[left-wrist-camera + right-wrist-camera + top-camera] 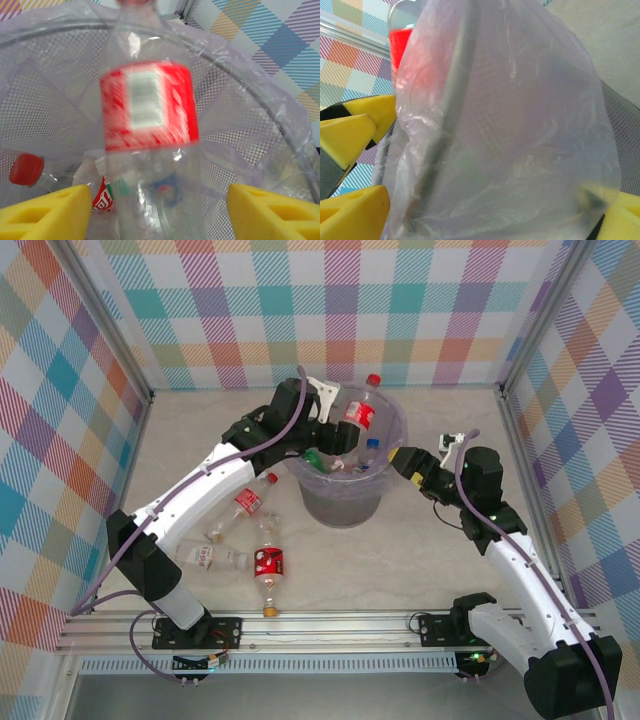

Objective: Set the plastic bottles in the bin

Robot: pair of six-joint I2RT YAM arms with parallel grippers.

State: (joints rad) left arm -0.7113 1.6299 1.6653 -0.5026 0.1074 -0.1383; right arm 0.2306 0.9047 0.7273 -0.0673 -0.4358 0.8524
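Bottle [147, 110], blurred, between spread jaws of left gripper [160, 195] over bin [340, 505]; right gripper [402, 456] (spread wide too) straddles its rim.

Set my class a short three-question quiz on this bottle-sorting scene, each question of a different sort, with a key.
1. True or false: some bottles lie on the table beside the bin.
2. The bottle between the left pincer's fingers has a label that is: A blue, B red, C green.
3. In a word or two: which pincer is at the bin's right rim?

Key
1. True.
2. B.
3. The right pincer.
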